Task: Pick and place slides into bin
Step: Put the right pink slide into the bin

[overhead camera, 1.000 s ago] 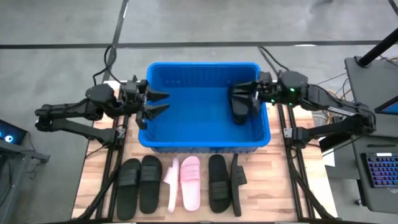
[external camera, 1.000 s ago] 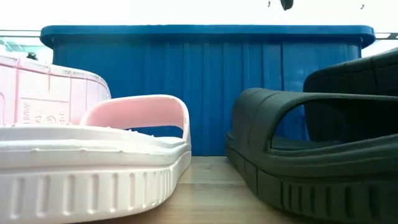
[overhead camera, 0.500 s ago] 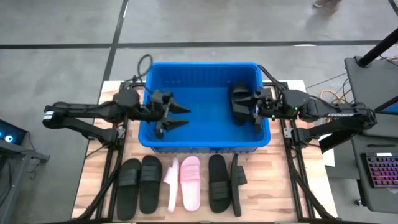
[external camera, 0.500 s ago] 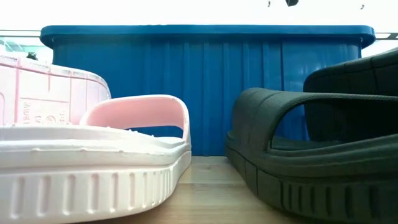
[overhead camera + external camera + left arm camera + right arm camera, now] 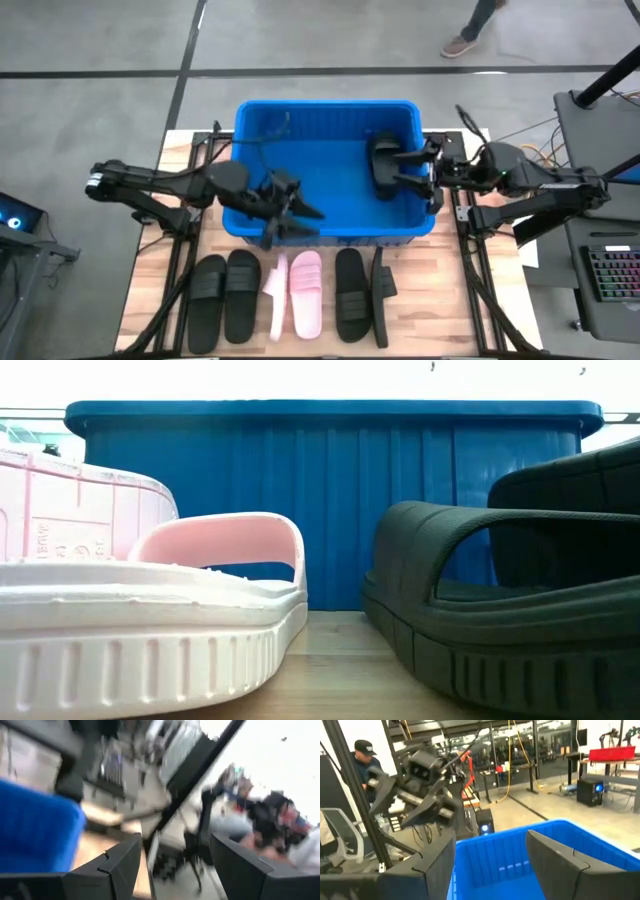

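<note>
The blue bin stands at the table's far middle; its wall fills the low view. One black slide lies inside it, by the right wall. Several slides lie in a row on the table before the bin: two black, two pink, of which one stands on its side, and two black. My left gripper is open and empty above the bin's near wall. My right gripper is open and empty just right of the slide in the bin.
A pink slide and a black slide fill the low view's foreground. A person walks on the floor beyond the far edge; another shows past my left arm. A desk with a keyboard stands to the right.
My left gripper has swung from the bin's left rim toward the table's right and near edge, across the bin to its near wall, staying open. My right gripper has drawn back a little toward the table's right edge. The black slide has stayed in the bin.
</note>
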